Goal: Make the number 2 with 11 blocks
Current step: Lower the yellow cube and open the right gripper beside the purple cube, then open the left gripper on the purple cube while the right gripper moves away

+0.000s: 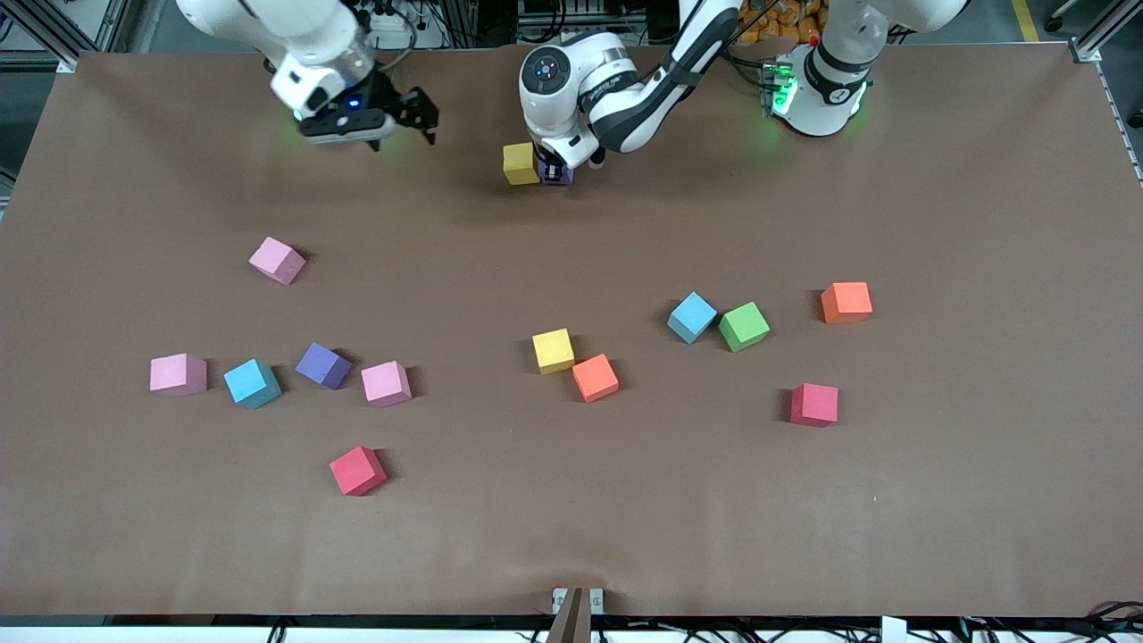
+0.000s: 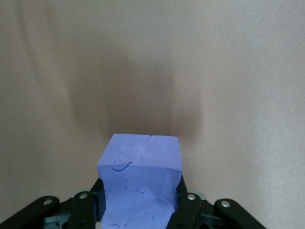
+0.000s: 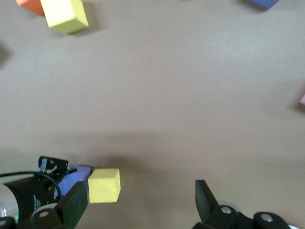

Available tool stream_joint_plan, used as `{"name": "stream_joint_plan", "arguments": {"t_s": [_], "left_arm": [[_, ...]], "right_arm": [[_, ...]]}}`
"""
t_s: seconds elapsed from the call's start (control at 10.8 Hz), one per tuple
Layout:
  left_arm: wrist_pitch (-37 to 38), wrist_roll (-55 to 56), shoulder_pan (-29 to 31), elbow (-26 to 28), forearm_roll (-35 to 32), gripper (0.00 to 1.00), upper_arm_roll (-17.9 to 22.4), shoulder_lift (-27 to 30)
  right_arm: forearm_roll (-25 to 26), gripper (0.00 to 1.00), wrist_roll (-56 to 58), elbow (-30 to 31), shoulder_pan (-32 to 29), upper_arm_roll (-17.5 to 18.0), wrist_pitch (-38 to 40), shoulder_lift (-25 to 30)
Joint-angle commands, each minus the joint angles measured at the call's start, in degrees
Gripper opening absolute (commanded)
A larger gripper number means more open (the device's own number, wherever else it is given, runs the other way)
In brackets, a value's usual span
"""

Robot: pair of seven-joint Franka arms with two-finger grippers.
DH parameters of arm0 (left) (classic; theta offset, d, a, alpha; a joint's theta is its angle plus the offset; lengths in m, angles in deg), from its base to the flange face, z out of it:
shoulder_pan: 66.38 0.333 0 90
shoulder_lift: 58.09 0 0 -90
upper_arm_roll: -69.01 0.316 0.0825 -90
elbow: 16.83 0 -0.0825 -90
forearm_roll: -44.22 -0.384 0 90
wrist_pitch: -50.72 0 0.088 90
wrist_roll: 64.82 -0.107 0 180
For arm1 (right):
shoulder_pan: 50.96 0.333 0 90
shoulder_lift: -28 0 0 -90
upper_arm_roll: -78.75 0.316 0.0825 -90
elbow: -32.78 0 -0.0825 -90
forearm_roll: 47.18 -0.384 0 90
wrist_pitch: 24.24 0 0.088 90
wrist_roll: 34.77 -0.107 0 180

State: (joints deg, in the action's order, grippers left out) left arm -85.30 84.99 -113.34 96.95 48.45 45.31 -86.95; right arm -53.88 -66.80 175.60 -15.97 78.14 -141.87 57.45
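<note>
My left gripper (image 1: 555, 171) is shut on a purple block (image 2: 140, 179), low at the table near the robots' bases. That purple block (image 1: 558, 174) sits right beside a yellow block (image 1: 521, 163), on the side toward the left arm's end. In the right wrist view the same yellow block (image 3: 104, 185) and purple block (image 3: 76, 175) show side by side. My right gripper (image 1: 402, 136) hangs open and empty over bare table toward the right arm's end, its fingers (image 3: 205, 198) wide apart. No number 2 shape shows.
Loose blocks lie nearer the front camera: pink (image 1: 277, 260), pink (image 1: 178, 374), light blue (image 1: 252, 383), purple (image 1: 322, 365), pink (image 1: 386, 383), red (image 1: 358, 471), yellow (image 1: 553, 350), orange (image 1: 595, 377), light blue (image 1: 692, 317), green (image 1: 743, 326), orange (image 1: 846, 302), red (image 1: 813, 405).
</note>
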Motion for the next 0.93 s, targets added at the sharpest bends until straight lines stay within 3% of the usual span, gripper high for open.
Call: {"name": "stream_joint_plan", "arguments": {"t_s": [0.0, 0.28, 0.37, 0.84], "left_arm": [[-0.39, -2.33, -0.50, -1.28, 0.78, 0.00, -0.30, -1.19], [-1.01, -2.33, -0.95, -1.36, 0.78, 0.00, -0.30, -1.46], [-1.01, -2.33, -0.95, -1.45, 0.78, 0.00, -0.30, -1.55], [-1.45, -2.42, -0.95, -2.42, 0.78, 0.00, -0.21, -2.60]], "right_arm": [[5.88, 1.00, 0.48, -12.15, -3.67, 0.35, 1.35, -12.34], [5.90, 1.00, 6.69, -27.28, -10.87, 0.43, 0.30, -27.73], [5.73, 1.00, 9.76, -29.50, -12.90, 0.43, -1.01, -30.65], [5.20, 1.00, 27.69, -29.79, -18.44, 0.52, -12.25, -40.51]]}}
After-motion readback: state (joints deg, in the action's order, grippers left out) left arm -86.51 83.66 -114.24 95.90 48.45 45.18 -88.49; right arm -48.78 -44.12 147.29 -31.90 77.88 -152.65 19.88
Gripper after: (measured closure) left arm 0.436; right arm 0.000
